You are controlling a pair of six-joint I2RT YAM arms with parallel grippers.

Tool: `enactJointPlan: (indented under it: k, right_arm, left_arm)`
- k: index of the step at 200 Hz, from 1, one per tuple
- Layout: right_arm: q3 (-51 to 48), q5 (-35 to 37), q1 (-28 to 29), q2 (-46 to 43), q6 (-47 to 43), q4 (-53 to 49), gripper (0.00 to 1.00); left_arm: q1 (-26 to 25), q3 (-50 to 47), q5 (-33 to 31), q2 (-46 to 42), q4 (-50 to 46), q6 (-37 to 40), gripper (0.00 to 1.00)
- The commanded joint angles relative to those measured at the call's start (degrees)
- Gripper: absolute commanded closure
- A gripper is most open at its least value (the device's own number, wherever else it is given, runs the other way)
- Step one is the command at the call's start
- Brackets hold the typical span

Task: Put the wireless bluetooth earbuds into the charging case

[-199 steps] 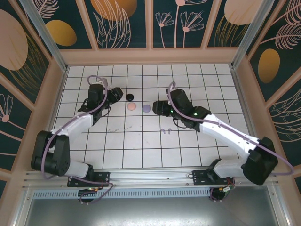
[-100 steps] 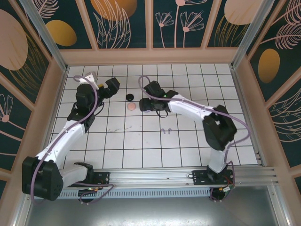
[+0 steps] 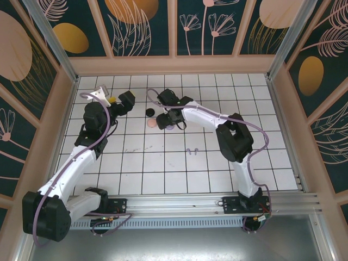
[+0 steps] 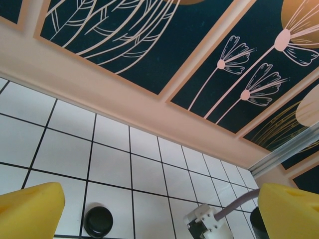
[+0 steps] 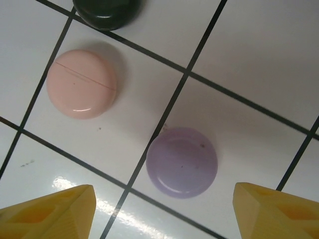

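Hovering over the white tiled table, my right claw points down with its two yellow fingertips spread wide and nothing between them. From my right wrist, that claw has the round lavender case just ahead of it, lined up with the gap between the tips and touching neither. The case lies flat on the tiles, across a dark grout line, and it looks shut. Farther ahead and off to my left tip's side sits the pale pink case, also flat, with its lid seam showing as a thin line. Beyond that one, at the far edge of what I see, is the black case. The three cases lie apart from each other.

Seen from above, the lavender earbuds lie bare on a tile behind my right claw, toward my bases and well apart from the lavender case. They are too small for me to tell how they lie.

My left claw is raised and tilted toward the back wall, its fingers wide apart and empty. From that wrist, the claw has the black case low down, near its left tip.
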Motion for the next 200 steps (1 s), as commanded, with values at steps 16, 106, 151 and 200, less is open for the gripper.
enactJointPlan:
  k: [16, 106, 151, 200]
  right_arm:
    - [3.87, 0.29, -1.43, 4.18, -5.52, -5.17, 0.28]
    - [8.05, -2.64, -1.87, 9.75, -5.89, -6.31, 0.31]
    - [8.71, -2.51, -1.87, 11.53, -5.75, -6.44, 0.36]
    - [9.29, -2.46, -1.87, 12.54, -5.84, -6.84, 0.39]
  left_arm:
    - [0.23, -0.07, -3.55, -2.42, 0.83, 2.6, 0.01]
    - [0.22, 0.85, -4.43, -3.11, -1.46, 5.31, 0.01]
    - [0.28, 0.66, -4.54, -2.86, -1.31, 4.31, 0.01]
    - [0.24, 0.88, -3.71, -2.5, -1.63, 3.64, 0.01]
